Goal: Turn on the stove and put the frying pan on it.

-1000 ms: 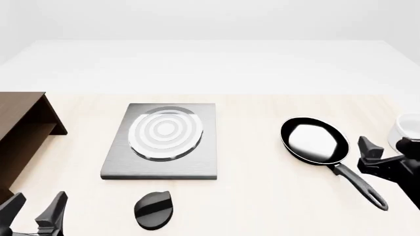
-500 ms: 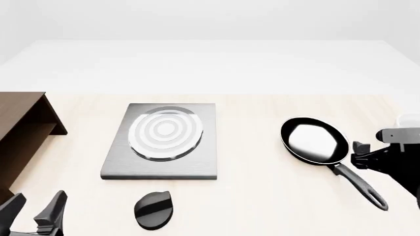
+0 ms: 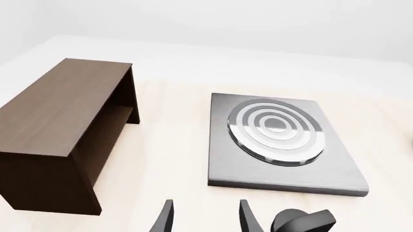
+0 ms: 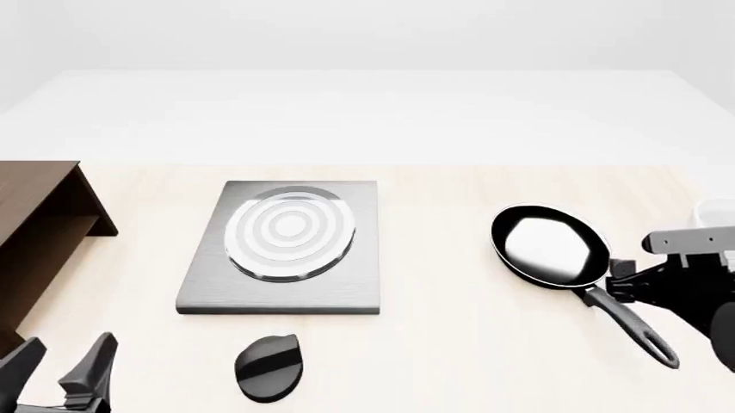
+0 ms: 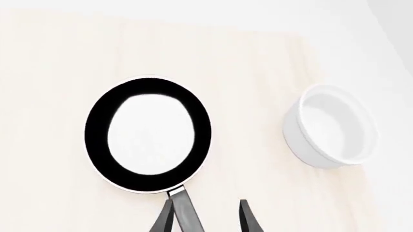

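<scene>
**Open grippers, pan on table**

Left gripper (image 4: pixel 58 374) is seen open at the near left corner, beside the dark brown wooden cabinet (image 4: pixel 34 232). Rightward lie the grey square stove (image 4: pixel 287 245), its black teardrop knob (image 4: pixel 268 367), then the glossy black frying pan (image 4: pixel 552 245) on the table, its handle between the parted fingers of the right gripper (image 5: pixel 203 217). A white bowl (image 5: pixel 332 125) sits beside the pan.

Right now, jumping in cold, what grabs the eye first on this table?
The grey stove with its ringed burner sits mid-table, pan-free, its black knob lying apart in front. To its right, the glossy frying pan rests on the table, the right gripper open around its handle.
</scene>
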